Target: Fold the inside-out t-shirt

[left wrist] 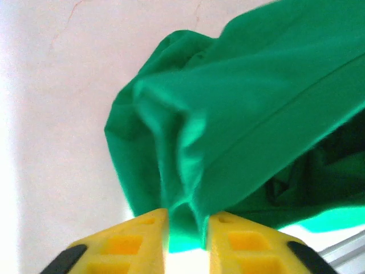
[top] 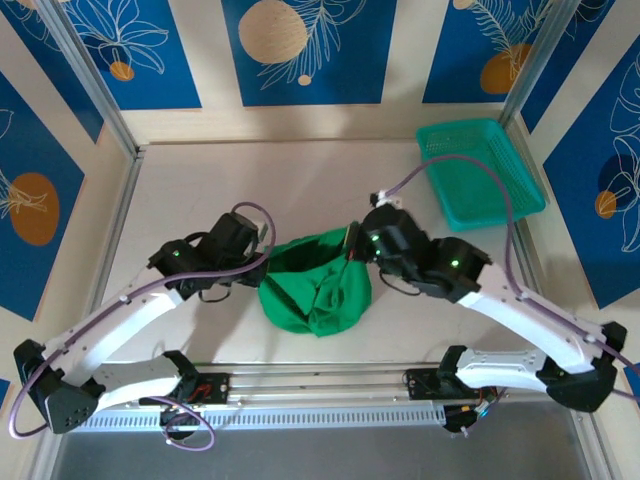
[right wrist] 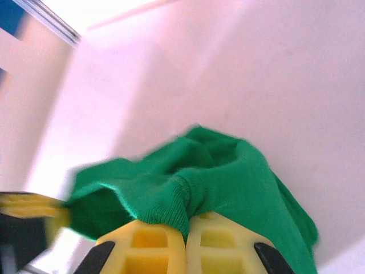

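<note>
1. Right claw [right wrist: 185,224]: jaws closed tight on a ribbed edge of the inside-out t-shirt [top: 315,290]. Of my two claws, it stood the closer to the teal basket [top: 470,185], to the basket's near-left and apart from it.
2. Left claw [left wrist: 187,221]: jaws a little apart with a fold of green cloth running down into the gap. Whether they pinched that fold or merely flanked it, I could not tell. It stood further left of the basket, beyond the right claw.
3. The t-shirt: a bunched green heap on the table [top: 250,180], well apart from the basket on its near-left. Its far edge ran between my two claws, so its long axis lay across, pointing roughly toward the basket's near corner. The bulk sagged from that edge toward my bases, wrinkled and not yet flat.
4. Relation for the next move, by my judgement: both claws sat at the same raised edge, neither the nearer; the cloth lay on their near side, so spreading called for drawing them apart along that axis.
5. Surroundings: basket at the far right, off the line. My right arm's cable passed over its rim. Nothing stood between claws and cloth.
</note>
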Tool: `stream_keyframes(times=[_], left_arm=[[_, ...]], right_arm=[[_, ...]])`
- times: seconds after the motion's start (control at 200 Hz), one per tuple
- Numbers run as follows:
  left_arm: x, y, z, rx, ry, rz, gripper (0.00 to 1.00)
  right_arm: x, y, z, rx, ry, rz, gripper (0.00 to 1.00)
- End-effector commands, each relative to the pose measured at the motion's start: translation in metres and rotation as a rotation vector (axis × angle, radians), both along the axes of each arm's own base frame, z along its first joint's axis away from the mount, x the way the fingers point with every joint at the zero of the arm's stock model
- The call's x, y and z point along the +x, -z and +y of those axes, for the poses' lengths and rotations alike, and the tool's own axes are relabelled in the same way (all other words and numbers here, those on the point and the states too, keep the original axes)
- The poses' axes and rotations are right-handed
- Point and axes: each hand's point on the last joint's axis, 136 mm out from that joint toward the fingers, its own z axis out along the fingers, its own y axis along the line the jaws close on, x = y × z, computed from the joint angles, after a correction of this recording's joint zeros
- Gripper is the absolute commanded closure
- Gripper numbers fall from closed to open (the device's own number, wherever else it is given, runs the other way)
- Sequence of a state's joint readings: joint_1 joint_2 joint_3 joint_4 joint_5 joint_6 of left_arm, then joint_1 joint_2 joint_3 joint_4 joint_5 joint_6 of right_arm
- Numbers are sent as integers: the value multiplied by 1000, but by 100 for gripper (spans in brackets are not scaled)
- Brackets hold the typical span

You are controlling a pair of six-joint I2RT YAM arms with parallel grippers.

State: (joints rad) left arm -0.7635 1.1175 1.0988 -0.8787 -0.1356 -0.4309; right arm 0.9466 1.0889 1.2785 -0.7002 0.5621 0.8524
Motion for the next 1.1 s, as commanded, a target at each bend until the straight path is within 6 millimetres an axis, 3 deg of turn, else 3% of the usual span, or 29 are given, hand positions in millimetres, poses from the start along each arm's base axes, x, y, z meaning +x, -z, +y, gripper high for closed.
stream_keyframes(times=[0.0, 0.045, 0.19, 0.51, 0.64, 0.7, 0.856, 0.956, 1.026, 1.096], left_arm=[[9, -7, -13, -14, 47, -44, 57], [10, -9, -20, -37, 63, -42, 45], [7, -14, -43, -153, 132, -38, 30], [-18, 15, -66, -272, 214, 111, 29], [-21, 39, -56, -239, 182, 127, 30], [-17, 50, -49, -192, 160, 111, 36], [1, 62, -34, -90, 79, 63, 69], [7, 63, -42, -99, 104, 53, 79], [7, 59, -46, -98, 121, 63, 100], [9, 46, -40, -58, 124, 42, 100]], right_arm=[[-5, -39, 37, 100, -201, -75, 100], [-5, -40, 41, 91, -218, -68, 100], [-8, -38, 51, 93, -262, -49, 100], [-11, -32, 46, 94, -259, -35, 100], [-14, -33, 49, 101, -280, -29, 100], [-15, -31, 49, 105, -279, -26, 100], [-18, -26, 53, 108, -304, -2, 100], [-17, -17, 51, 99, -287, 10, 100], [-15, -9, 47, 81, -266, 22, 100], [-8, -1, 37, 17, -224, 21, 100]])
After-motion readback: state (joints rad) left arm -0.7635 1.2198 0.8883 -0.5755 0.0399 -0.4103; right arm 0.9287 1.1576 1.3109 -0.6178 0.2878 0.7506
